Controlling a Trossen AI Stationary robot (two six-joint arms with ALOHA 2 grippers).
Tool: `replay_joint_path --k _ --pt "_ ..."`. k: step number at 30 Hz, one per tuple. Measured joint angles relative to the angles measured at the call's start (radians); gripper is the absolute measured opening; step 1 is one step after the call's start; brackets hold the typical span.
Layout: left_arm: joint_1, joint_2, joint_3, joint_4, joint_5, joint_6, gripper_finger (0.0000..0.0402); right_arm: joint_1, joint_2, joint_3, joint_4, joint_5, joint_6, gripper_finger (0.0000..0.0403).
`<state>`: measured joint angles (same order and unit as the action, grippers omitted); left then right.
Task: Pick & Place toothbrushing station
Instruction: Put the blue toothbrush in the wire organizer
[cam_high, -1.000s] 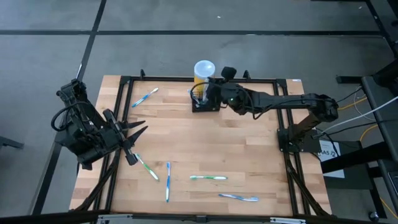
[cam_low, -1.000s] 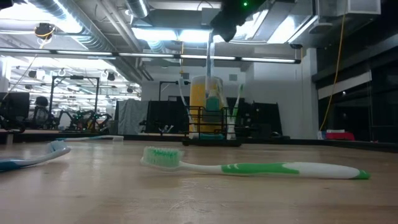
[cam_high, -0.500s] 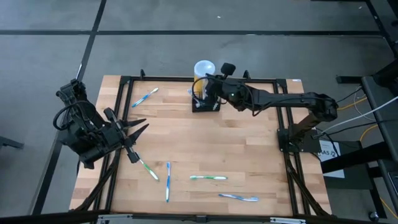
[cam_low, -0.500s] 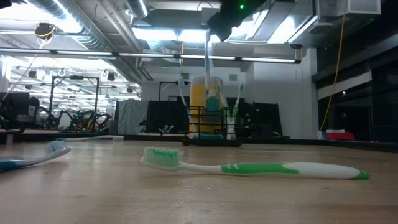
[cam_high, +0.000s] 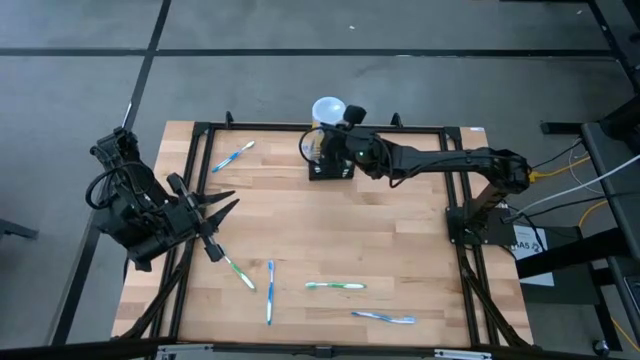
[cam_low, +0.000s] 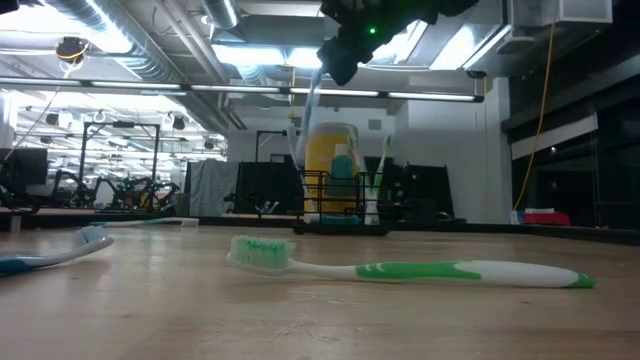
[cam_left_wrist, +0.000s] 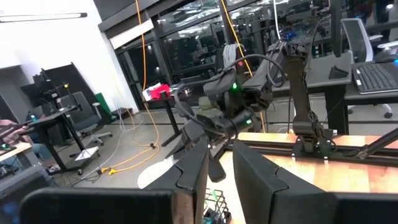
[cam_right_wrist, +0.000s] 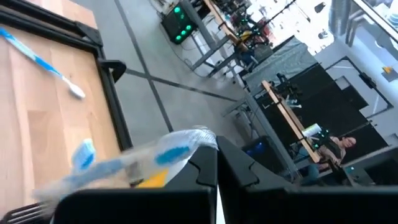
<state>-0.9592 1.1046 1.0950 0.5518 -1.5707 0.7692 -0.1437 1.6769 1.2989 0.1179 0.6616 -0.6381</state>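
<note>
While the left gripper (cam_high: 215, 212) waits half-spread at the table's left edge, the right gripper (cam_high: 322, 150) pinches seemingly a blue toothbrush (cam_right_wrist: 118, 163) above the toothbrushing station (cam_high: 331, 166).

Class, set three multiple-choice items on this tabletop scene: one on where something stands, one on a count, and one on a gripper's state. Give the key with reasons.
1. Where on the table does the black mesh holder stand?
A. At the middle of the far edge
B. At the near left corner
C. At the near right corner

2. How many toothbrushes lie flat on the wood?
A. Three
B. Five
C. Eight

3. What is the right gripper doing?
A. Hanging open and empty
B. Shut on a toothbrush above the holder
C. Resting on the wood

Key: 1 A, the high view puts the holder by the far rail. 2 B, five brushes lie loose in the high view. 3 B, the low view shows the brush hanging from it over the holder, while the left gripper waits at the left edge.
</note>
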Motion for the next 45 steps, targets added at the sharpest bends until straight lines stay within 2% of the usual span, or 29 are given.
replay_joint_path --k 21,37,45 --pt "0.0 -0.004 0.0 0.0 0.0 0.0 0.007 -0.025 0.031 0.0 -0.002 -0.05 0.031 0.0" --pt "0.0 -0.004 0.0 0.0 0.0 -0.007 0.007 -0.025 0.106 0.0 -0.028 -0.059 0.162 0.0004" --pt "0.0 -0.004 0.0 0.0 0.0 -0.006 0.007 -0.025 0.106 0.0 -0.071 -0.103 0.205 0.0014"
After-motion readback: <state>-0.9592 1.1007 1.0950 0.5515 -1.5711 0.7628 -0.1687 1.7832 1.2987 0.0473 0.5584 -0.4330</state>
